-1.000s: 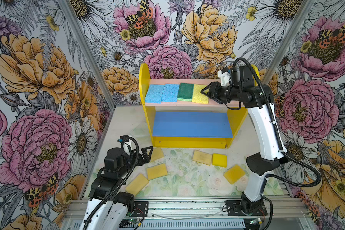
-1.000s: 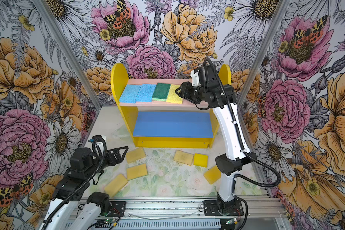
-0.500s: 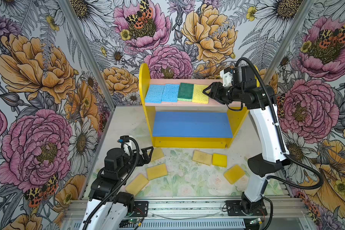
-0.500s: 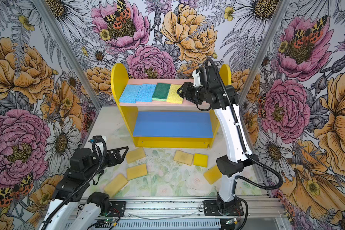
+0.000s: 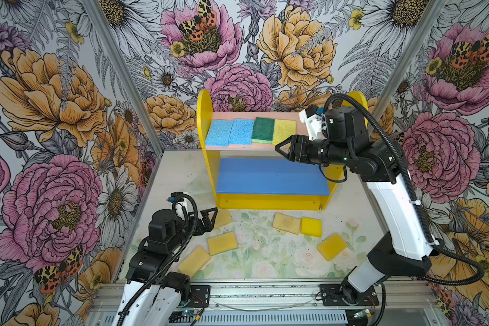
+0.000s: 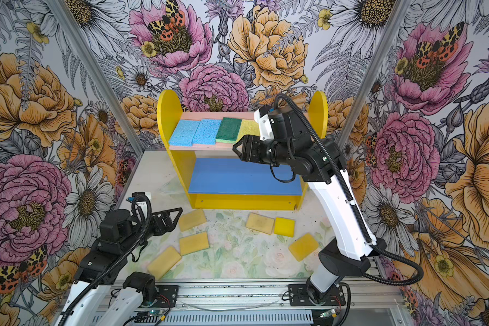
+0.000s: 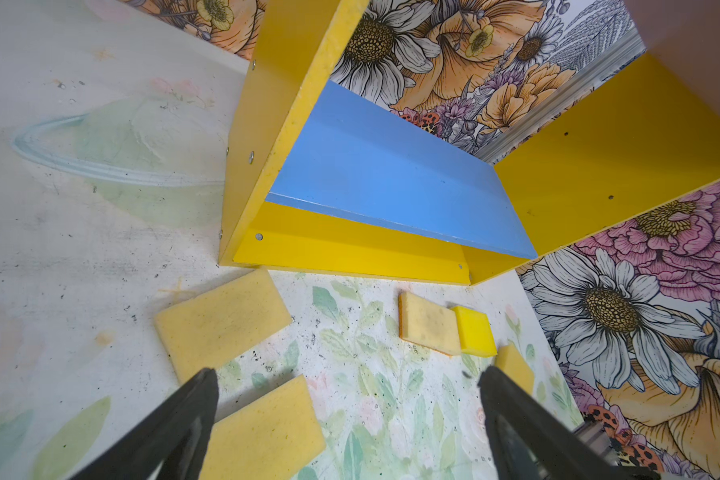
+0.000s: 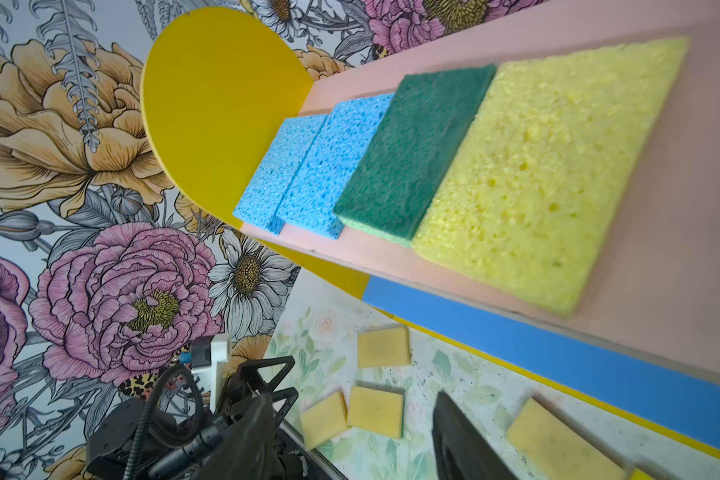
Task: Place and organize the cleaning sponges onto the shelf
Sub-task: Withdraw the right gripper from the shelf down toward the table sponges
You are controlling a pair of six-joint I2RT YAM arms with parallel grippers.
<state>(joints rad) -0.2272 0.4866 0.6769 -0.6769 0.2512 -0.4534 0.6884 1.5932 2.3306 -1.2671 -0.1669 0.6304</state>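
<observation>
The shelf [image 5: 206, 107] stands at the back. On its pink upper board [image 5: 237, 146] lie two light blue sponges [image 5: 218, 137] [image 5: 241, 131], a dark green one [image 5: 263, 129] and a porous pale yellow one [image 5: 284, 131], side by side. My right gripper [image 5: 280, 148] hovers open and empty just in front of the pale yellow sponge [image 8: 549, 174]. The blue lower board [image 5: 266, 175] is bare. Several tan-yellow sponges [image 5: 222, 242] and a small bright yellow one [image 5: 311, 226] lie on the table. My left gripper [image 5: 212, 216] is open and empty, held well above the tan sponges [image 5: 223, 218].
Floral walls close in the table on three sides. A metal rail [image 5: 266, 293] carrying both arm bases runs along the front edge. In the left wrist view the left gripper [image 7: 348, 376] has a tan sponge [image 7: 267, 428] under its fingers.
The right gripper has drawn back from over the pink board to its front edge, with its jaws a little wider. The pale yellow sponge stays on the board. The left arm has not moved.
</observation>
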